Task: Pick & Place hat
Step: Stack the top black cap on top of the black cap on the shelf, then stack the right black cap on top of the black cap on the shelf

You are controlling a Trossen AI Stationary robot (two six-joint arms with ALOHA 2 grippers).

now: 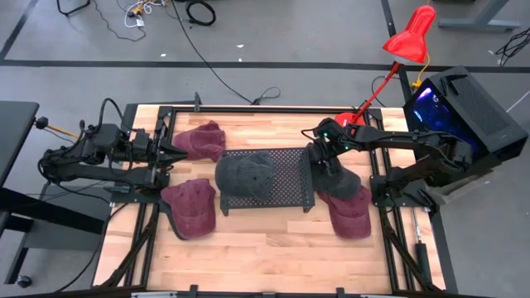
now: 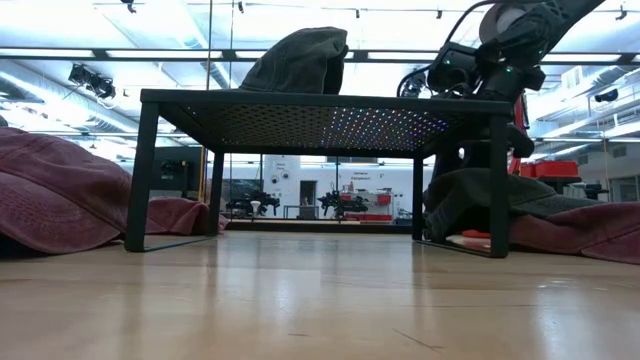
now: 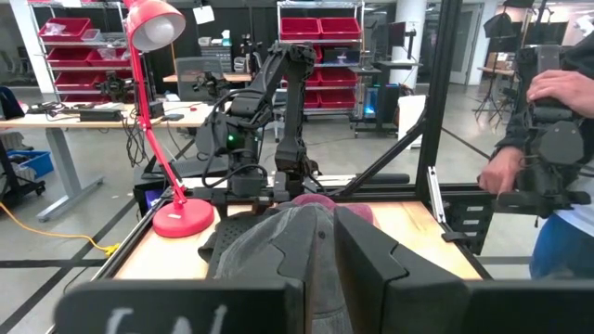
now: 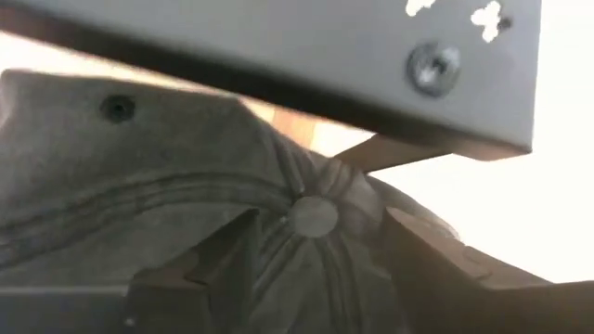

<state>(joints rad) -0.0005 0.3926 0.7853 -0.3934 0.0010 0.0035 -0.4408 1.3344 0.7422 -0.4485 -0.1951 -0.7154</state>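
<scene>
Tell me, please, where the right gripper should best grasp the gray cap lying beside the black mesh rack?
Probably at the crown, from above: the right gripper sits open astride the gray cap's top button, where the soft folds bunch up for pinching.

Bright ceiling strip lights (image 2: 300, 55) backlight the low view, silhouetting the black perforated metal stand (image 2: 320, 115). The right wrist view is blurred and overexposed at its edge.

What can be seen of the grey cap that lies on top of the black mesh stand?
The grey cap is soft, faded fabric with stitched panels, slumped and creased. It rests on the left part of the black perforated stand, near the table's middle. From table height it rises as a rumpled mound. Neither gripper touches it.
</scene>
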